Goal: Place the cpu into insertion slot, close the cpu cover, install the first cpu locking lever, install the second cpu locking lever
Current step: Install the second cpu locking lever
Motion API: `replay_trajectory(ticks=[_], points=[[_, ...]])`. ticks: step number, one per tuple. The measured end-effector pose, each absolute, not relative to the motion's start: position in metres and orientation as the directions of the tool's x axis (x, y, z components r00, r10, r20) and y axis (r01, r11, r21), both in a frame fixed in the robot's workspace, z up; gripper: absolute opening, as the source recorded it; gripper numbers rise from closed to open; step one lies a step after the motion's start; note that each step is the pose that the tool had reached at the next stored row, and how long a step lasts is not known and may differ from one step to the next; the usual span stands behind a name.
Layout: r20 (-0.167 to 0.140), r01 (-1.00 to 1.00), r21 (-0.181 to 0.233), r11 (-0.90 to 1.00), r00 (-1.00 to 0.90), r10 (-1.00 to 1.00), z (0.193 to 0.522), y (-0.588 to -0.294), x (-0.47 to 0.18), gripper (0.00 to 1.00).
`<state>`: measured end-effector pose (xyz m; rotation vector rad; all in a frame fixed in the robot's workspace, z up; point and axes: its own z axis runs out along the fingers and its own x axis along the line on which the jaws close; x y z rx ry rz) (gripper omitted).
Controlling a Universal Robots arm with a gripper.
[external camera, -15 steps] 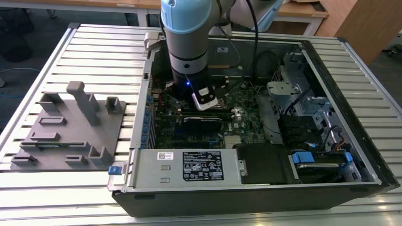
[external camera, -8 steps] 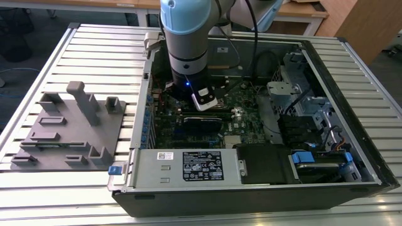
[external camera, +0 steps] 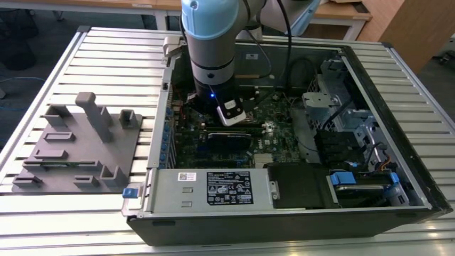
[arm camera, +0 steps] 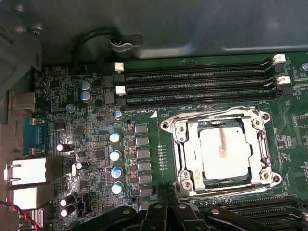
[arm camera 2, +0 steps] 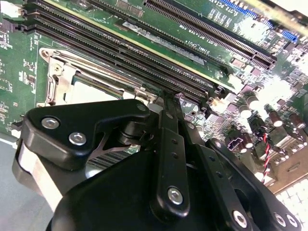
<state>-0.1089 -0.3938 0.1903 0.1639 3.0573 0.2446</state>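
Lying flat in the insertion slot [arm camera: 185, 144], the cpu [arm camera: 225, 151] faces up.

Little legible anywhere. The big black-and-white printed label [external camera: 229, 188] sat on the silver metal power-supply box [external camera: 170, 200], a small white barcode sticker [external camera: 186, 176] beside it, both too fine to read. On the green circuit board [arm camera: 96, 144], tiny white lettering [arm camera: 139, 111] and a white triangle mark [arm camera: 152, 115] showed.

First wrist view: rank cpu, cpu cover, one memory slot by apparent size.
1. memory slot, longest by far, though thin.
2. cpu cover, the frame around the chip.
3. cpu, sitting inside the cover's cut-out, so smaller.
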Motion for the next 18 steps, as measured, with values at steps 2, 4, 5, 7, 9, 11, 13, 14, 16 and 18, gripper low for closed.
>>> replay_trajectory(ticks=[2,4,5,7,9,11,13,14,16,18], points=[[-0.062,0.1,0.161,0.982,-0.992,0.112,0.1902,-0.3937,-0.1089,0.1],[-0.062,0.1,0.161,0.982,-0.992,0.112,0.1903,-0.3938,-0.1089,0.1],[-0.062,0.1,0.161,0.982,-0.992,0.112,0.1903,-0.3937,-0.1089,0.1],[-0.062,0.1,0.161,0.982,-0.992,0.112,0.1912,-0.3937,-0.1089,0.1],[-0.062,0.1,0.161,0.982,-0.992,0.112,0.1932,-0.3937,-0.1089,0.1],[-0.062,0.1,0.161,0.982,-0.992,0.112,0.1952,-0.3937,-0.1089,0.1],[-0.062,0.1,0.161,0.982,-0.992,0.112,0.1962,-0.3937,-0.1089,0.1],[-0.062,0.1,0.161,0.982,-0.992,0.112,0.1964,-0.3937,-0.1089,0.1],[-0.062,0.1,0.161,0.982,-0.992,0.111,0.1976,-0.3937,-0.1089,0.1],[-0.062,0.1,0.161,0.982,-0.992,0.112,0.199,-0.3936,-0.1089,0.1]])
